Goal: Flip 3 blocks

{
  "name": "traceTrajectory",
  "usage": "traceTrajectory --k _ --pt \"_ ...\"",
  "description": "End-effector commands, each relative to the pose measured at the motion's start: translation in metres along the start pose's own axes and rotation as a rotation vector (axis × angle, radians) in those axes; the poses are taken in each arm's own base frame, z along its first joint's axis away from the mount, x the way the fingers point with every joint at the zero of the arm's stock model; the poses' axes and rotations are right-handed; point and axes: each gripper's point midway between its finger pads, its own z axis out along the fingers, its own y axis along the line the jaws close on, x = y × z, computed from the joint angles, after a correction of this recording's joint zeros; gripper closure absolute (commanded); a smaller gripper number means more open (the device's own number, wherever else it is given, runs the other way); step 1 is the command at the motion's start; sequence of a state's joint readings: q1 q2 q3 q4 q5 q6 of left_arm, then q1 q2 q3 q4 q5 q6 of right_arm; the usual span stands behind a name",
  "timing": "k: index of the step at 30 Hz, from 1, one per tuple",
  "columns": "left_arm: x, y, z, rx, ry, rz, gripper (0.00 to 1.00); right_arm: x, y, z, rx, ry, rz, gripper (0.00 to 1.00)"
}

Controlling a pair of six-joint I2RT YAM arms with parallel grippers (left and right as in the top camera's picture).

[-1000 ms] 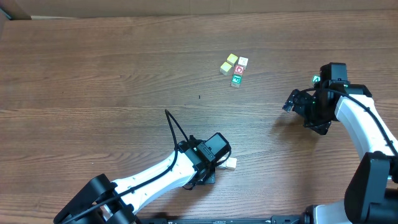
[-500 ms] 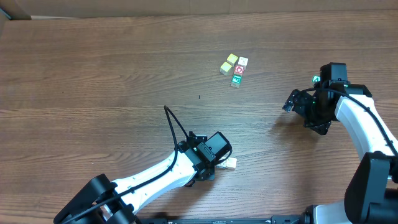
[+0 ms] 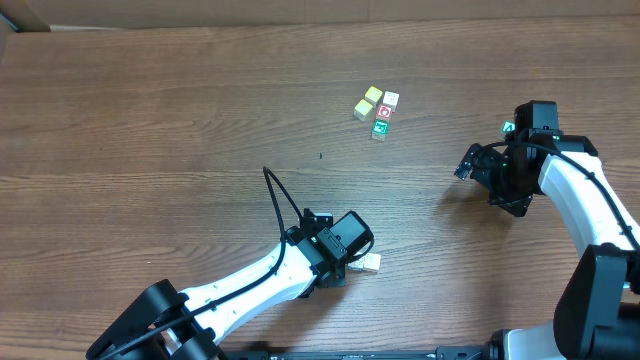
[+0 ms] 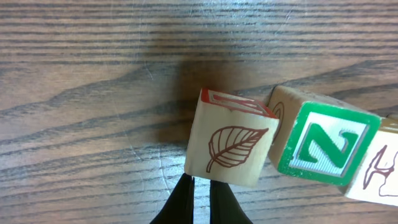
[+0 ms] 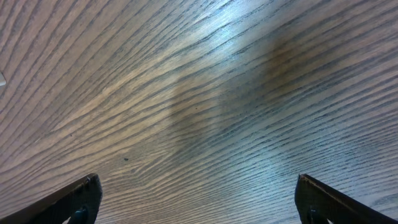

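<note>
Though shut tight on nothing, rests left tool [image 4: 200, 194] right at the lower edge of the tilted leaf block [image 4: 230, 140], green N block [image 4: 326, 146] just beside it, a third block [image 4: 380, 171] beyond. Holds right tool [image 5: 199, 196] wide open, empty, above the table [image 5: 205, 93].

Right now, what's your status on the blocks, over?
Left gripper shut, tips at leaf block. Right gripper open, empty, over table. N block close beside leaf block.
</note>
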State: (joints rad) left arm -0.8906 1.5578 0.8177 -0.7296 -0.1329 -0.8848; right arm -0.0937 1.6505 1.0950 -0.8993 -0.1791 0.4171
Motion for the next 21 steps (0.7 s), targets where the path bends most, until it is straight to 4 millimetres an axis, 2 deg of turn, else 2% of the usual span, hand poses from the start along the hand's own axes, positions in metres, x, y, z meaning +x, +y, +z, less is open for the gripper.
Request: traceTrajectory --k 1,7,15,21 --pt "-0.003 0.004 0.004 -0.026 -0.019 -0.008 0.96 -0.006 0.002 -0.004 -0.006 -0.02 -0.007 0.0" --pt "-0.002 -0.004 0.004 0.014 -0.007 -0.011 0.96 -0.006 0.002 -0.004 -0.006 -0.02 -0.007 0.0" --pt "0.007 -0.002 0.0 0.01 0.043 0.029 0.96 -0.006 0.002 -0.004 -0.006 -0.02 -0.008 0.0" --pt "-0.008 0.009 -0.017 -0.028 -0.003 0.006 0.96 -0.006 0.002 -0.004 -0.006 -0.02 -0.008 0.0"
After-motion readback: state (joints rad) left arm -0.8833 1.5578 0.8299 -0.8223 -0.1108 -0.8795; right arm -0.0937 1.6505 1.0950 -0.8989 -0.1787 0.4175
